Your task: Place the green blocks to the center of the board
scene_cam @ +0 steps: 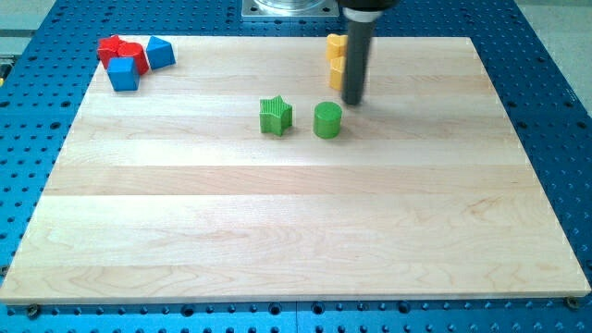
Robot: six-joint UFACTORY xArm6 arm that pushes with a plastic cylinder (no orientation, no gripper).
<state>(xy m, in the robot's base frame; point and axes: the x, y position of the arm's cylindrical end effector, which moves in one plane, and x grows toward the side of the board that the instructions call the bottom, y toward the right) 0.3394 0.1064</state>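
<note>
In the camera view, the green star-shaped block (275,116) and the green round cylinder block (327,120) sit near each other on the pale wooden counter (277,231), apart, not touching. Both are above the middle of the board, toward the view's top — so I think the job is only partly done, and each still needs a push down toward the view's bottom. My tip (353,102) stands just up and right of the green cylinder, very close; I cannot tell if it touches.

There is no claw here — only a straight dark rod holding nothing. The blocks look ribbed on their sides and the wood looks smooth. Yellow blocks (336,59) stand behind the rod. Red blocks (120,50) and blue blocks (159,52) huddle at the top left.
</note>
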